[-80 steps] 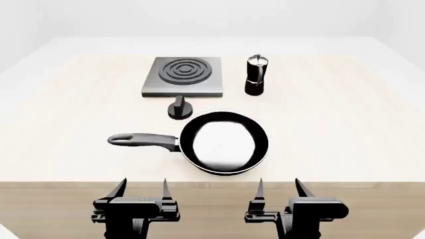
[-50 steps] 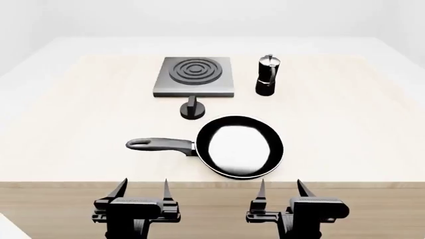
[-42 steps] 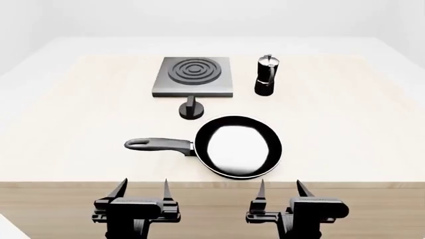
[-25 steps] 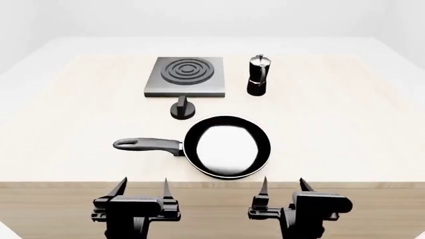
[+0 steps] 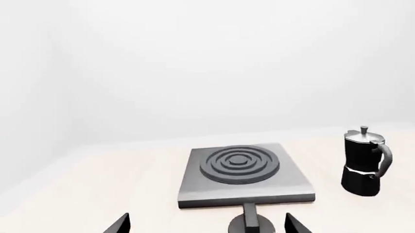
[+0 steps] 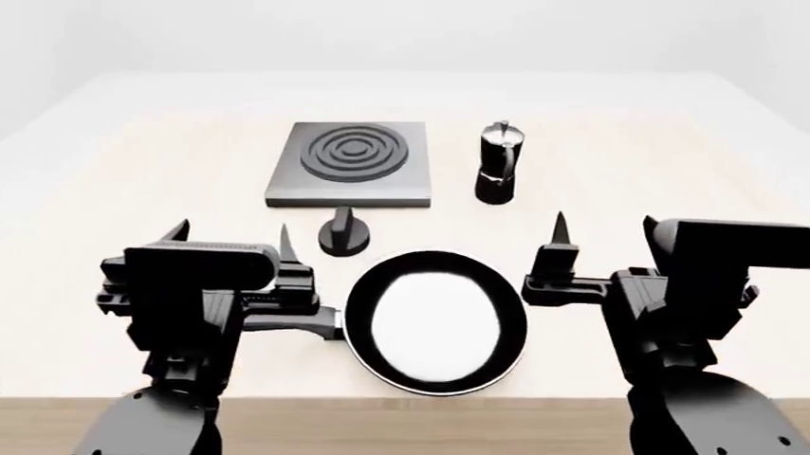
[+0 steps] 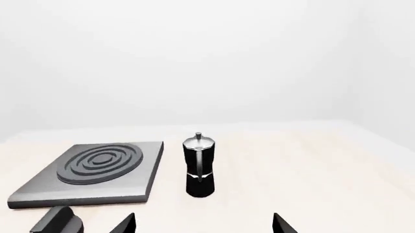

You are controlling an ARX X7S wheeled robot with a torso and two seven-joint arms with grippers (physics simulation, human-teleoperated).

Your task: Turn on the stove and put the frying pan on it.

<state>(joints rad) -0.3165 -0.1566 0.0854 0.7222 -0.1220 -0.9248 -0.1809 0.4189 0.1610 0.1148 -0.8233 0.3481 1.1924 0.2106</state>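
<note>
The stove point(image 6: 348, 163) is a dark-grey slab with ring burner at the table's back; its black knob point(image 6: 343, 234) stands in front of it. The frying pan point(image 6: 437, 322) lies near the front edge, and my left gripper partly hides its handle point(image 6: 302, 322). My left gripper point(image 6: 230, 237) is open and empty above the handle. My right gripper point(image 6: 605, 232) is open and empty, right of the pan. The left wrist view shows the stove point(image 5: 243, 172), the knob point(image 5: 250, 223) between the open gripper point(image 5: 207, 225) tips. The right wrist view shows the stove point(image 7: 97, 172), knob point(image 7: 58, 223) and open gripper point(image 7: 202, 224).
A black moka pot point(image 6: 498, 166) stands right of the stove; it also shows in the left wrist view point(image 5: 364, 162) and the right wrist view point(image 7: 198, 167). The pale wooden table point(image 6: 658, 161) has its front edge just below the pan.
Both arms have risen from below the table's front edge to over the table, either side of the pan. The head view has shifted slightly. Pan, stove and pot stay put.
</note>
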